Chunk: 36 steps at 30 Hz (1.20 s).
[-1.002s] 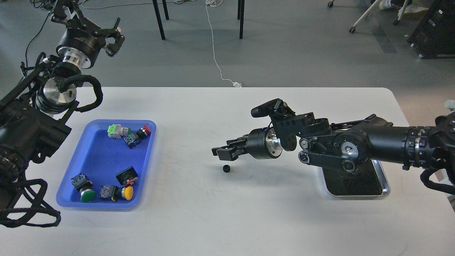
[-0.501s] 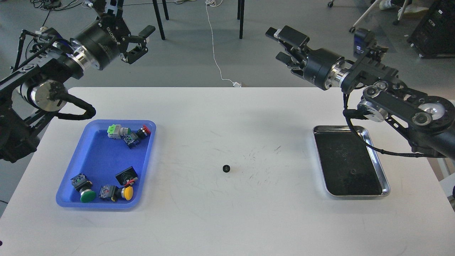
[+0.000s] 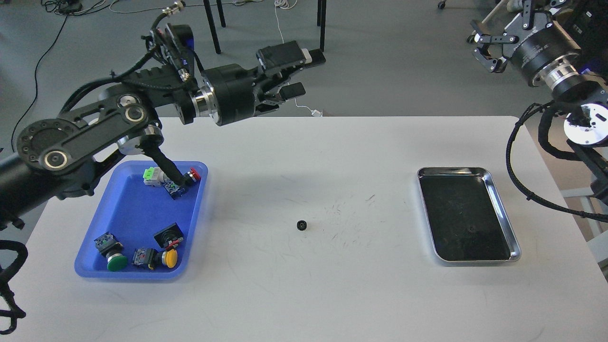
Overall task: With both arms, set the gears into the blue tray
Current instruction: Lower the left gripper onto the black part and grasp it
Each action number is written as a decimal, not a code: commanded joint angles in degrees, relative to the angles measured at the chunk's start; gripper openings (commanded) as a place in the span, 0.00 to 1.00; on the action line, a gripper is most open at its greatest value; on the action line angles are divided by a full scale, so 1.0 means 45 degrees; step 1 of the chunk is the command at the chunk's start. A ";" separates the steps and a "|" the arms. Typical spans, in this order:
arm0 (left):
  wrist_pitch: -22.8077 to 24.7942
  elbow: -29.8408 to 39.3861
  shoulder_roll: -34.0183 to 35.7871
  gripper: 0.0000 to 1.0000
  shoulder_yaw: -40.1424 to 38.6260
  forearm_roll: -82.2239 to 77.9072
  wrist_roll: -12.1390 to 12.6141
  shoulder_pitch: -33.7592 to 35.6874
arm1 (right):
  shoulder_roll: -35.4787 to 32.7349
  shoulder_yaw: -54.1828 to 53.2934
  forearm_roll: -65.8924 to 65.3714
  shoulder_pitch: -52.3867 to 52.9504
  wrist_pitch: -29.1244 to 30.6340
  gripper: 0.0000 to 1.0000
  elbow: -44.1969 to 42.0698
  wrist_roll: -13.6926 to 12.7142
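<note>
One gear [image 3: 301,225], a tiny black toothed wheel, lies on the white table near its middle. A second gear [image 3: 470,229] shows as a small dark spot on the bottom of the steel tray [image 3: 502,209]. At the left stands the blue tray [image 3: 130,209], holding several push-button switches. My left gripper [image 3: 304,72] hangs open and empty high over the table's far edge, well behind the middle gear. Far from both gears, my right gripper [image 3: 485,51] is up at the top right, open with nothing in it.
Push-button switches with green [image 3: 116,261], yellow [image 3: 170,257] and red [image 3: 194,174] caps lie in the blue tray's near and far ends. My left arm's cable sleeve [image 3: 164,166] dips over the tray's far end. Chair legs and cables are on the floor beyond the table.
My left arm swung right, from above the tray side to over the table's far edge. My right arm pulled back from near the middle gear to the top right corner. The gears stayed put.
</note>
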<state>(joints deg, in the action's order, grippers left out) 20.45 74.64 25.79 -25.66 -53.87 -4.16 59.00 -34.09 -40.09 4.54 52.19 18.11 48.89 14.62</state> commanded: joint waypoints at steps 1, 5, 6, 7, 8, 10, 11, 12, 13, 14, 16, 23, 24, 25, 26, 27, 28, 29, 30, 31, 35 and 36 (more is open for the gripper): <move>0.0007 0.0288 -0.0926 0.95 0.0680 -0.3276 0.0046 0.0014 | 0.0057 -0.0972 0.0998 -0.0308 0.0409 0.99 -0.0648 -0.0045; -0.0149 0.0444 -0.1064 0.95 0.1795 -0.6498 -0.0013 0.0033 | 0.0076 -0.1871 0.2192 -0.1771 0.1616 0.99 -0.0395 -0.0006; -0.0149 0.0444 -0.1083 0.95 0.2048 -0.7357 -0.0032 -0.0006 | 0.0076 -0.2047 0.2213 -0.2238 0.2199 0.99 -0.0337 0.0013; -0.0169 0.0444 -0.1142 0.95 0.2341 -0.8081 -0.0013 -0.0025 | 0.0096 -0.2146 0.2213 -0.2649 0.2199 0.99 -0.0317 0.0013; -0.0169 0.0444 -0.1316 0.95 0.2711 -0.8765 -0.0013 -0.0026 | 0.0115 -0.2243 0.2213 -0.3117 0.2199 0.99 -0.0258 0.0033; -0.0207 0.0425 -0.1513 0.94 0.3395 -0.9822 -0.0013 -0.0064 | 0.0115 -0.2516 0.2213 -0.3861 0.2199 0.99 0.0149 0.0053; -0.0208 0.0405 -0.1552 0.93 0.3707 -1.0310 -0.0013 -0.0103 | 0.0115 -0.2614 0.2213 -0.4232 0.2199 0.99 0.0558 0.0053; -0.0208 0.0367 -0.1591 0.92 0.3943 -1.0817 -0.0013 -0.0181 | 0.0115 -0.2635 0.2193 -0.4641 0.2199 0.99 0.1026 0.0053; -0.0208 0.0327 -0.1591 0.91 0.4100 -1.1287 -0.0013 -0.0259 | 0.0115 -0.2654 0.2193 -0.4935 0.2199 0.99 0.1360 0.0072; -0.0208 0.0250 -0.1591 0.90 0.4256 -1.1833 -0.0013 -0.0395 | 0.0135 -0.2654 0.2174 -0.5170 0.2199 0.99 0.1634 0.0111; -0.0208 -0.0159 -0.1630 0.87 0.4394 -1.2772 -0.0013 -0.0785 | 0.0174 -0.2674 0.2174 -0.5445 0.2199 0.99 0.1929 0.0286; -0.0208 -0.0765 -0.1865 0.73 0.4803 -1.4453 -0.0052 -0.1509 | 0.0213 -0.2654 0.2174 -0.5602 0.2199 0.99 0.2047 0.0678; -0.0208 -0.0805 -0.1884 0.70 0.4920 -1.4610 -0.0052 -0.1549 | 0.0213 -0.2654 0.2174 -0.5602 0.2199 0.99 0.2047 0.0678; -0.0208 -0.0825 -0.1904 0.68 0.4980 -1.4708 -0.0052 -0.1568 | 0.0252 -0.2654 0.2174 -0.5602 0.2199 0.99 0.2047 0.0697; -0.0208 -0.0864 -0.1923 0.65 0.5019 -1.4806 -0.0052 -0.1588 | 0.0330 -0.2654 0.2174 -0.5602 0.2199 0.99 0.2047 0.0678; -0.0208 -0.0903 -0.1962 0.62 0.5019 -1.4865 -0.0052 -0.1627 | 0.0350 -0.2674 0.2174 -0.5602 0.2199 0.99 0.2047 0.0697; -0.0208 -0.0981 -0.2020 0.61 0.5039 -1.4943 -0.0052 -0.1646 | 0.0389 -0.2674 0.2174 -0.5602 0.2199 0.99 0.2047 0.0678; -0.0208 -0.1156 -0.2098 0.59 0.5039 -1.4982 -0.0052 -0.1647 | 0.0389 -0.2674 0.2174 -0.5583 0.2199 0.99 0.2047 0.0697; -0.0208 -0.1331 -0.2176 0.56 0.5039 -1.5002 -0.0052 -0.1647 | 0.0389 -0.2693 0.2193 -0.5583 0.2199 0.99 0.2066 0.0678; -0.0208 -0.1488 -0.2255 0.54 0.5019 -1.5022 -0.0052 -0.1647 | 0.0389 -0.2751 0.2174 -0.5583 0.2199 0.99 0.2086 0.0678; -0.0208 -0.1665 -0.2353 0.46 0.5019 -1.5080 -0.0188 -0.1647 | 0.0389 -0.2810 0.2174 -0.5583 0.2199 0.99 0.2183 0.0678; -0.0208 -0.1665 -0.2353 0.45 0.5019 -1.5080 -0.0305 -0.1647 | 0.0408 -0.2811 0.2174 -0.5583 0.2199 0.99 0.2183 0.0678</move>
<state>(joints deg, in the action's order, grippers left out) 19.50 67.43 15.38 -3.04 -121.64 -4.60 51.60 -32.29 -52.61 14.32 27.00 28.01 58.61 17.71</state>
